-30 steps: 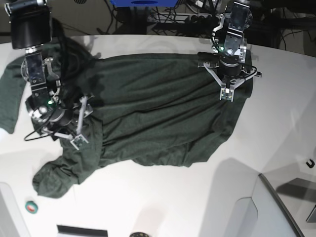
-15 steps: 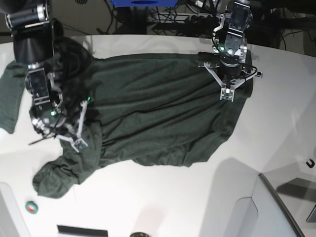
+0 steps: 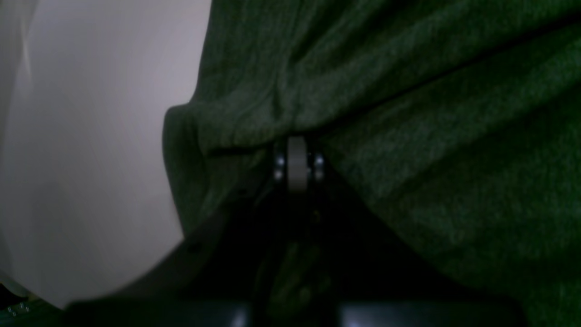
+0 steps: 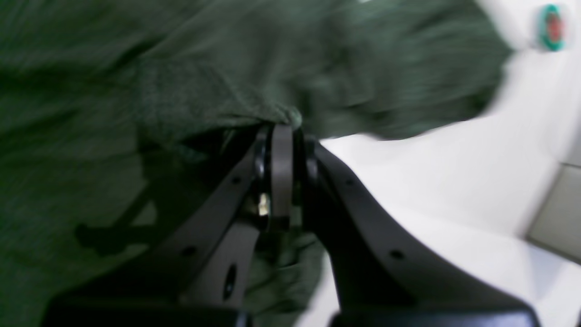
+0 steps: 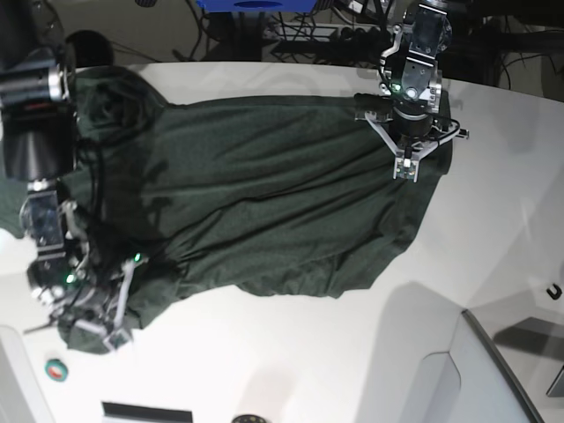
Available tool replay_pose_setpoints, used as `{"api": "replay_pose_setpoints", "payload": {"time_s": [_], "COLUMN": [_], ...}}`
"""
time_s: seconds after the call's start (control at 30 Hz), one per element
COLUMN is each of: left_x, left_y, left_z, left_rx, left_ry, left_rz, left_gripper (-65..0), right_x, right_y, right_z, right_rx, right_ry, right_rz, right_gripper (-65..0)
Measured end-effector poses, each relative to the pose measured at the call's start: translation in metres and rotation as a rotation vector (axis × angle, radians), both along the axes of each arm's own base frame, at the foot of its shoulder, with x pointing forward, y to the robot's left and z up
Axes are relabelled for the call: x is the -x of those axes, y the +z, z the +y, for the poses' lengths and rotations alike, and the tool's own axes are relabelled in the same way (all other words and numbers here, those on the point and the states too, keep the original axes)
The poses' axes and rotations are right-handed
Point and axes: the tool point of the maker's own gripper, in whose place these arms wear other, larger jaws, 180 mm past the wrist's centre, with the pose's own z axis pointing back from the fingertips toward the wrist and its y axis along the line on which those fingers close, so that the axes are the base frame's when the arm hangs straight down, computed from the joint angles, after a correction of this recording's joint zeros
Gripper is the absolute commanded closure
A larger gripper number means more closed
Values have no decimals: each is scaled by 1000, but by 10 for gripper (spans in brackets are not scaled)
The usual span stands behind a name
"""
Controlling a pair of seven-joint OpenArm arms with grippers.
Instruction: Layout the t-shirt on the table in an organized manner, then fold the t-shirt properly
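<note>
The dark green t-shirt (image 5: 282,194) lies spread and wrinkled across the white table (image 5: 291,352). My left gripper (image 5: 407,172) is at the shirt's right end in the base view, shut on a fold of cloth. The left wrist view shows its closed tips (image 3: 297,145) pinching a ridge of the t-shirt (image 3: 454,136). My right gripper (image 5: 115,337) is at the shirt's bunched lower-left corner near the table's front, shut on the fabric. Seen from the right wrist, its fingertips (image 4: 281,129) clamp the edge of the t-shirt (image 4: 136,91), which is motion-blurred.
A small green and red round object (image 5: 55,370) lies on the table just in front of the right gripper, and appears in the right wrist view too (image 4: 551,27). A grey panel (image 5: 493,370) sits at the front right. Cables and equipment lie behind the table.
My right gripper has shut on the shirt's left part and moved toward the table's front, dragging the cloth with it. The left arm has not moved.
</note>
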Motion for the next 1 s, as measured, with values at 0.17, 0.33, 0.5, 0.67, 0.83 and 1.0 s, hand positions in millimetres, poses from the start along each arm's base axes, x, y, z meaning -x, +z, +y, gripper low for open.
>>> {"api": "replay_pose_setpoints", "payload": {"time_s": [0.17, 0.33, 0.5, 0.67, 0.83, 1.0], "left_x": [0, 1, 4, 13, 10, 36], "left_y": [0, 0, 2, 30, 66, 63], "left_z": [0, 0, 0, 14, 31, 19], "left_rx": [0, 1, 7, 32, 4, 34], "left_ry": [-1, 1, 11, 87, 118, 93], "left_rz": [0, 3, 12, -42, -143, -95], "left_gripper": [0, 0, 0, 0, 0, 0], "right_x": [-27, -38, -47, -36, 54, 142], "right_y": [22, 2, 1, 17, 18, 1], "right_z": [-9, -17, -73, -107, -156, -119], "right_rx": [-12, -87, -30, -18, -44, -135], "right_ry": [-3, -29, -271, -380, -527, -414], "right_rz": [-66, -68, -227, -269, -143, -35], "right_gripper": [-11, -119, -305, -446, -419, -365]}}
